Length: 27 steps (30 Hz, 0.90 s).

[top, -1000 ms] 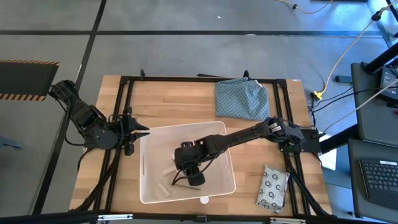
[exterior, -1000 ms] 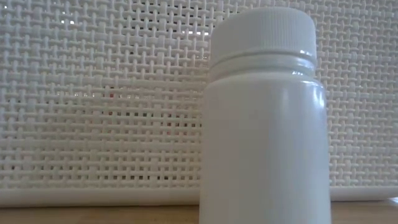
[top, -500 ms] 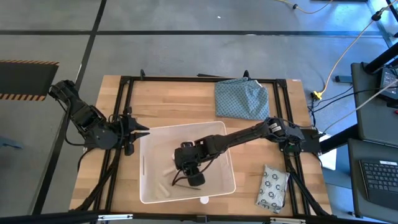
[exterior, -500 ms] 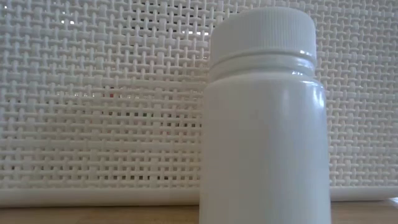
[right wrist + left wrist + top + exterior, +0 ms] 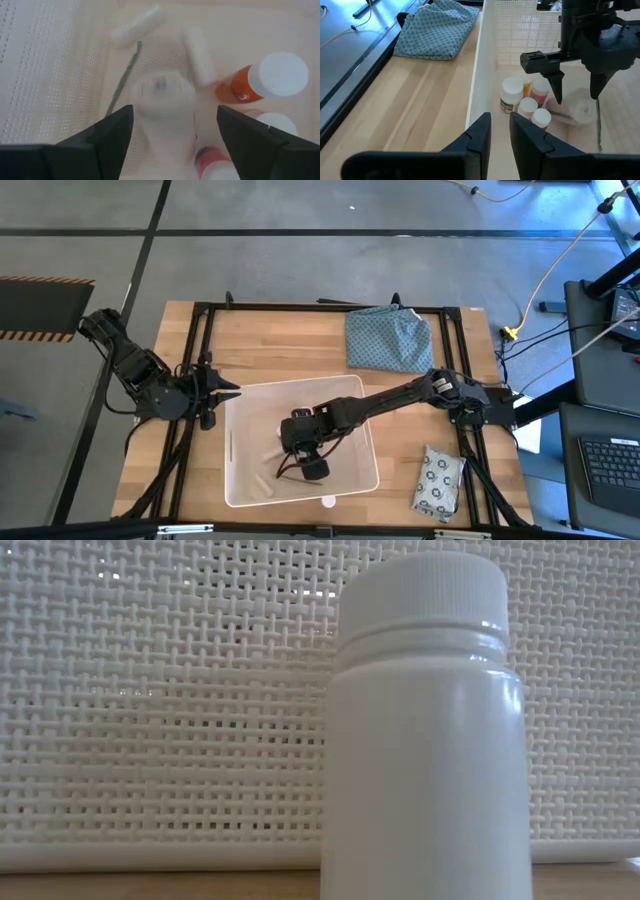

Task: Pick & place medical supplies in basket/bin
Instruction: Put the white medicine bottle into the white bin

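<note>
The white bin (image 5: 245,480) stands mid-table. Inside it, my right gripper (image 5: 172,127) is open, pointing down at a slant over a pale bandage roll (image 5: 161,95) lying on the bin's floor; the fingers stand either side of it and clear of it. Around it lie an orange bottle with a white cap (image 5: 265,80), two white tubes (image 5: 137,22) and more small bottles (image 5: 520,100). A white bottle (image 5: 425,730) stands upright on the table before the bin's near wall. The ring-print packet (image 5: 438,480) lies flat at the near right. My left gripper (image 5: 499,131) waits left of the bin, its fingers a narrow gap apart, holding nothing.
A blue-green patterned cloth (image 5: 388,338) lies bunched at the table's far right. The black frame rails (image 5: 195,350) run along the table's edges. Bare wood (image 5: 420,105) lies between the bin's left wall and the table's left edge.
My right gripper has opened where it stands inside the bin, without shifting. Both arms have kept still.
</note>
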{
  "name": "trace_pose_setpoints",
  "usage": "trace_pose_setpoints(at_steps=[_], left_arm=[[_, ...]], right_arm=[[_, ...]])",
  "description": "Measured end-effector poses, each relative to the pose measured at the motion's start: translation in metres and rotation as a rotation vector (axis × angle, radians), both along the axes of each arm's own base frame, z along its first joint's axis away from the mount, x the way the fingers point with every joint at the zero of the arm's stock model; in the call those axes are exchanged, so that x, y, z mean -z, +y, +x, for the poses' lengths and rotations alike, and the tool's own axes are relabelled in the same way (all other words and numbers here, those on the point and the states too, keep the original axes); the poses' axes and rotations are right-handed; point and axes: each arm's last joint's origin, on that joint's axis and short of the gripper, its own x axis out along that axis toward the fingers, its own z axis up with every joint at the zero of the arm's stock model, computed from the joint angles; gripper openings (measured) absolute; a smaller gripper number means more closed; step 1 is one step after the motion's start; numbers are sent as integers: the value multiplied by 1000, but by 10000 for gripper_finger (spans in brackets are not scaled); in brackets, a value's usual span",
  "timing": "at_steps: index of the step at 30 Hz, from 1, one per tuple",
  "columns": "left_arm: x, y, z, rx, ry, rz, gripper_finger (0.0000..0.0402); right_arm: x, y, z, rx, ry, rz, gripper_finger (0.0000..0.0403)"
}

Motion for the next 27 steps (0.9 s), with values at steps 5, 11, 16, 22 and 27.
trace_pose_setpoints(at_steps=[5, 11, 16, 22, 27], left_arm=[[0, 0, 0, 0, 0, 0, 64], [0, 0, 0, -1, 0, -1, 68], [0, 0, 0, -2, 0, -2, 64], [0, 0, 0, -1, 0, -1, 62], [0, 0, 0, 24, 16, 1, 62]], right_arm=[[-26, -1, -5, -1, 8, -6, 291], [-84, 1, -12, -5, -74, 15, 291], [-119, 22, -43, 9, -115, 54, 291], [-155, 52, -92, 205, -198, -112, 291], [-190, 76, -133, 381, -382, -143, 291]])
